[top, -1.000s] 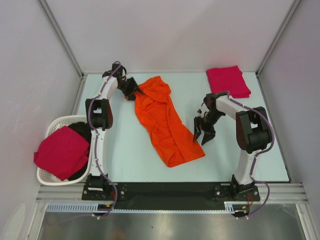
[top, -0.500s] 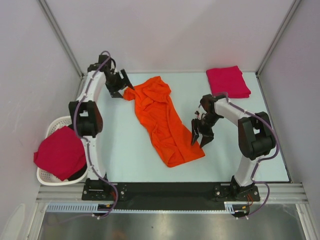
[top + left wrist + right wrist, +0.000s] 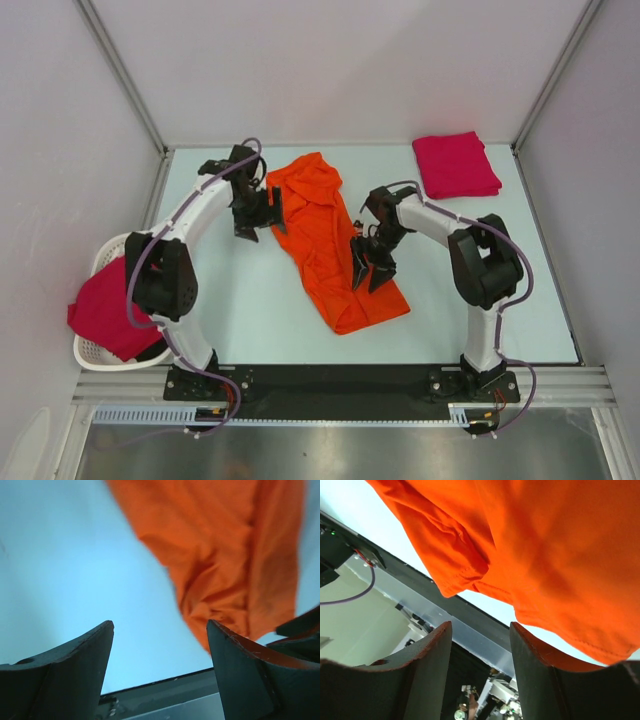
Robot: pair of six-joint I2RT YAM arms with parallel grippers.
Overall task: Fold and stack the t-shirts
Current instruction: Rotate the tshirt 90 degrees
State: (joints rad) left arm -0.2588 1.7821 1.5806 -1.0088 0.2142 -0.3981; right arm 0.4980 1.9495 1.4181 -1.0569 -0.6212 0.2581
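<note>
The bright orange t-shirt (image 3: 325, 240) lies crumpled in a diagonal strip on the table. My left gripper (image 3: 262, 214) hangs open just off its left edge, with nothing between the fingers (image 3: 75, 675). In the left wrist view the orange t-shirt (image 3: 225, 555) lies ahead and to the right of the gripper (image 3: 160, 630). My right gripper (image 3: 368, 270) hovers open over the shirt's lower right part. The right wrist view shows the orange t-shirt (image 3: 545, 545) beyond the empty gripper (image 3: 480, 627). One crimson-pink t-shirt (image 3: 456, 165) lies folded at the back right.
A white slatted basket (image 3: 108, 252) stands off the table's left side, with another crimson-pink t-shirt (image 3: 100, 312) draped over it. Frame posts and grey walls close in the back and sides. The black base rail (image 3: 340, 382) runs along the near edge.
My left gripper opened off the shirt's back-left corner, swung out left, and came back higher up beside the shirt's left edge. My right gripper moved left from the bare table to over the shirt.
</note>
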